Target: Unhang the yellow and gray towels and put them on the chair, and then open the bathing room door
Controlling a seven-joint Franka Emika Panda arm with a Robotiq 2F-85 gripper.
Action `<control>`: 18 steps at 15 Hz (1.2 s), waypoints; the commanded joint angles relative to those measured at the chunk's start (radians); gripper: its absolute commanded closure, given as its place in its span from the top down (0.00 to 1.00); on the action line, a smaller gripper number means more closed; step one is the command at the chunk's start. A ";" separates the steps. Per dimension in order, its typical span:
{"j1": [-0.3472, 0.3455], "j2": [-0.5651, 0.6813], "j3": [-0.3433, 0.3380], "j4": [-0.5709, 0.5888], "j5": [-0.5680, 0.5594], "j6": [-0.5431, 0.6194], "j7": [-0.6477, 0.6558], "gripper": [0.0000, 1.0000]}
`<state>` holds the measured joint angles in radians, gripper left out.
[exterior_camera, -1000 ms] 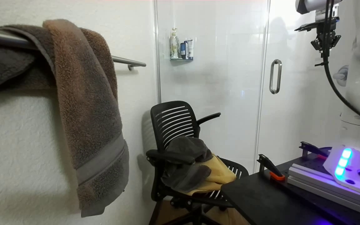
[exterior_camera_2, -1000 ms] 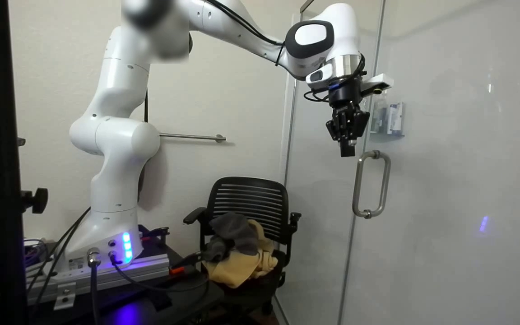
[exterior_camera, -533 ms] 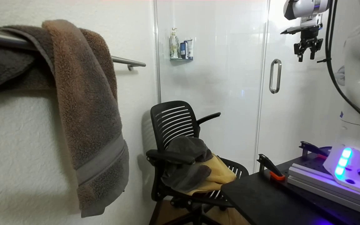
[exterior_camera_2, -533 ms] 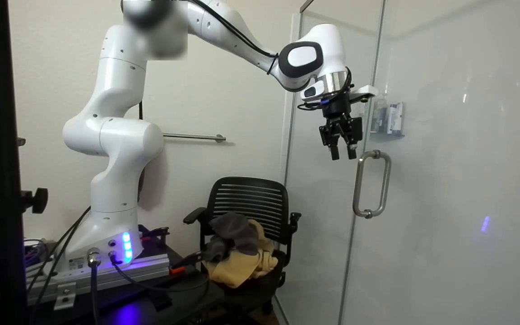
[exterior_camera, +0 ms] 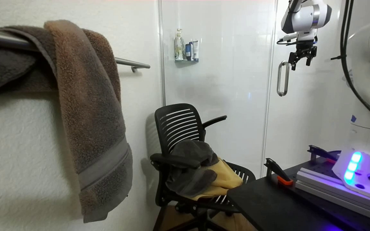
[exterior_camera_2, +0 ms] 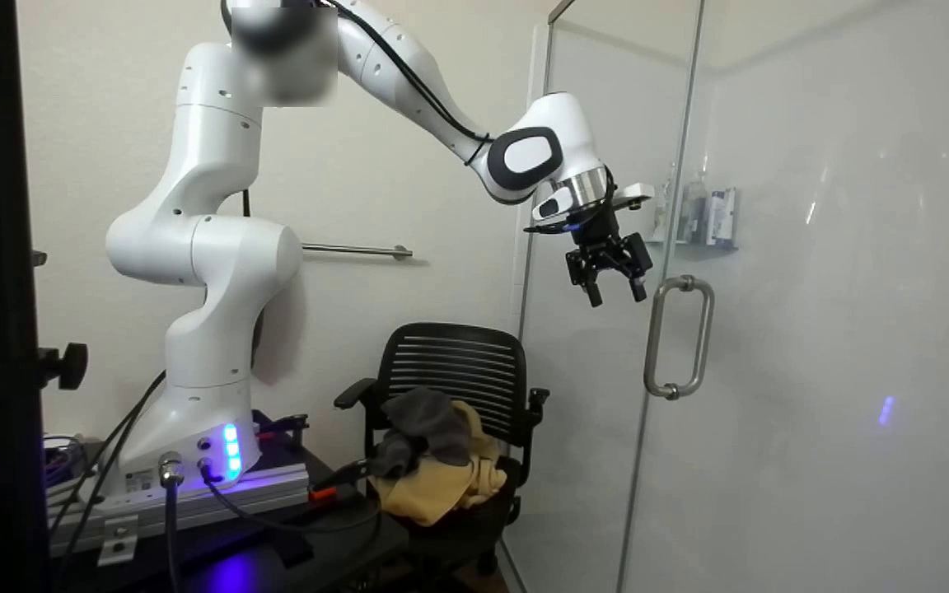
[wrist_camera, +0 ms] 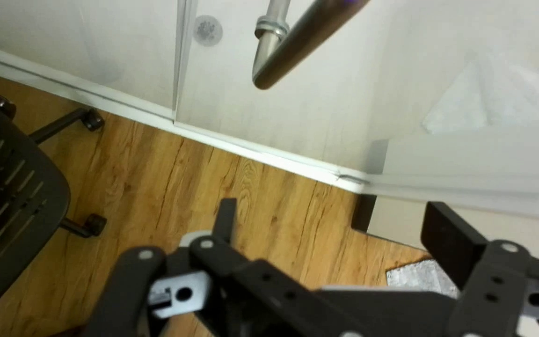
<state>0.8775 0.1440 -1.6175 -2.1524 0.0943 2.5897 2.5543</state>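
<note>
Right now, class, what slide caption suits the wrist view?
Open black gripper above brown plank floor, apart from the tubular silver handle on the glossy glass door.

In an exterior view the arm (exterior_camera_2: 236, 251) rises from its blue-lit base (exterior_camera_2: 211, 416), its upper bend (exterior_camera_2: 287, 70) blurred, then slopes down to the wrist (exterior_camera_2: 575, 148). The gripper (exterior_camera_2: 616, 293) hangs below, tilted, pointing mostly down; its jaws stand wide apart in every view.

I see a metal rail (exterior_camera: 130, 62) on the pale wall (exterior_camera: 136, 25); lower than this rail, a black table (exterior_camera: 268, 205) and wooden floor (wrist_camera: 194, 178).
</note>
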 commanded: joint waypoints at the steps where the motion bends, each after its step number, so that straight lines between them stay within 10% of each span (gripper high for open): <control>1: 0.100 -0.065 -0.075 -0.128 0.028 0.242 -0.080 1.00; 8: 0.147 -0.156 -0.072 -0.367 0.133 0.735 -0.051 1.00; 9: -0.050 -0.121 0.130 -0.308 0.170 0.654 -0.110 1.00; 12: -0.043 -0.173 0.130 -0.363 0.175 0.763 -0.098 1.00; 14: -0.155 -0.283 0.247 -0.395 0.168 0.923 -0.142 0.99; 15: -0.042 -0.309 0.127 -0.423 0.116 0.996 -0.103 0.98; 18: -0.155 -0.332 0.203 -0.283 0.056 0.895 -0.062 1.00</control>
<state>0.7934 -0.1014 -1.4576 -2.4941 0.1963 3.4844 2.4911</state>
